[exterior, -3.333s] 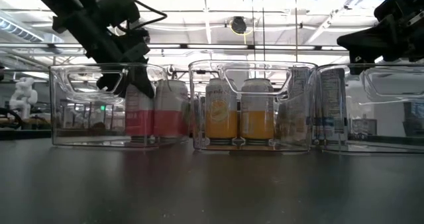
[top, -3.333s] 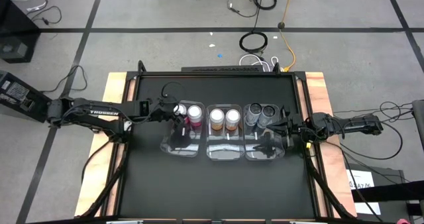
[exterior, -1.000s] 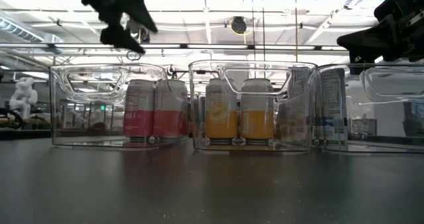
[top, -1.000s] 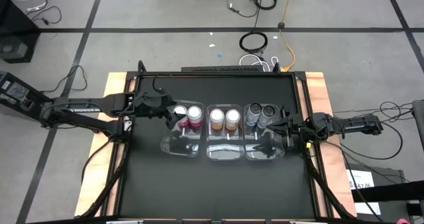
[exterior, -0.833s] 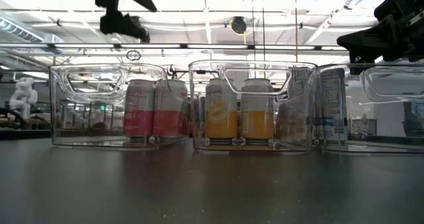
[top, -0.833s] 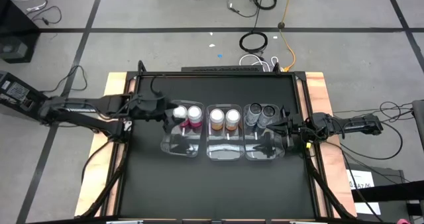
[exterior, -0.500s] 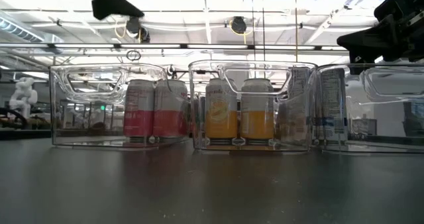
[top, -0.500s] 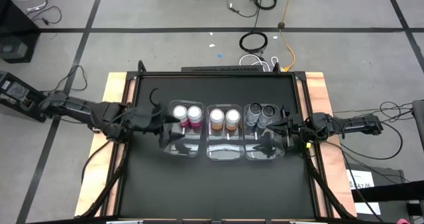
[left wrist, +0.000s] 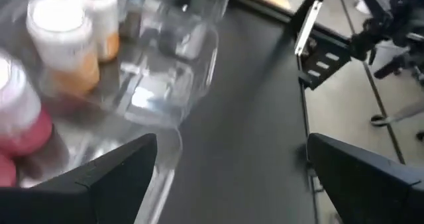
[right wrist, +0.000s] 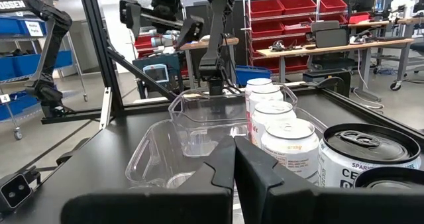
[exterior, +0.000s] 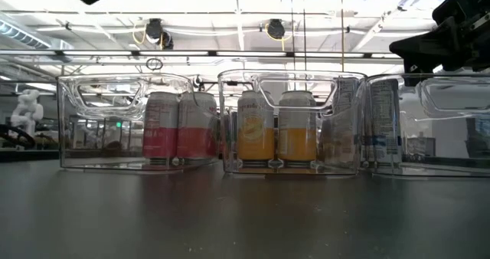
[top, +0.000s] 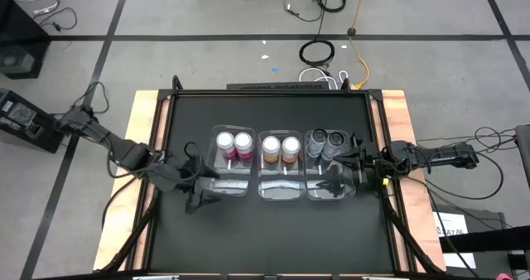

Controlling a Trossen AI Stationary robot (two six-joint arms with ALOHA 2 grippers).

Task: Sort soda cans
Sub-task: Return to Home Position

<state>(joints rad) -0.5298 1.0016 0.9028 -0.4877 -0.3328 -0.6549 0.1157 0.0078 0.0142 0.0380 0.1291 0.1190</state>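
Soda cans (top: 272, 145), white- or dark-topped, stand in colour pairs; left claw (left wrist: 233, 144) wide open, empty; right claw (right wrist: 234, 148) closed.

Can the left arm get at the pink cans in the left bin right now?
Likely yes. The left gripper hangs open by a corner of the left bin; that bin is open-topped and nothing covers the pink cans, so it could come in from above.

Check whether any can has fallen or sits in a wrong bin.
Nothing stands out. All stand upright: pink cans in the left bin, orange cans in the middle bin, dark-topped cans in the right bin.
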